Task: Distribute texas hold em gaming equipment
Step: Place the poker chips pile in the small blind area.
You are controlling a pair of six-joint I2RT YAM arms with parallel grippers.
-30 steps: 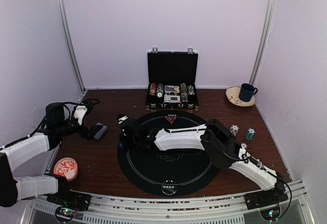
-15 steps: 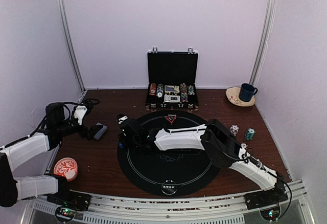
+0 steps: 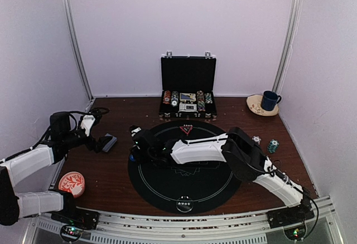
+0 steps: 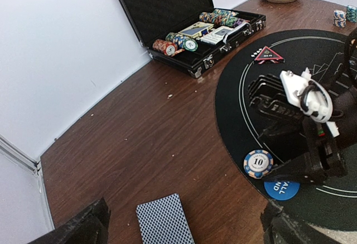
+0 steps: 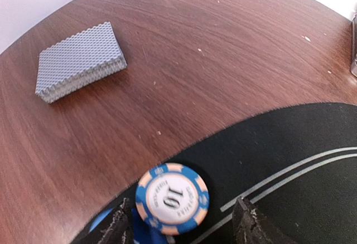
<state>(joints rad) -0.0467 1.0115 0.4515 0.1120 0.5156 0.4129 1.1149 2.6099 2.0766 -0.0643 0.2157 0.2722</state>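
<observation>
- A poker chip [image 5: 172,198] is laid flat, face up, at lower centre, ungripped between the parted fingers of the right gripper [image 5: 181,224].
- The card deck [image 4: 163,219], lengthwise up the frame, is seen at bottom centre between the wide-spread fingers of the left gripper [image 4: 188,230].

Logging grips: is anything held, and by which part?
Nothing is held: the right gripper is open around the chip, the left gripper open over the cards.
</observation>
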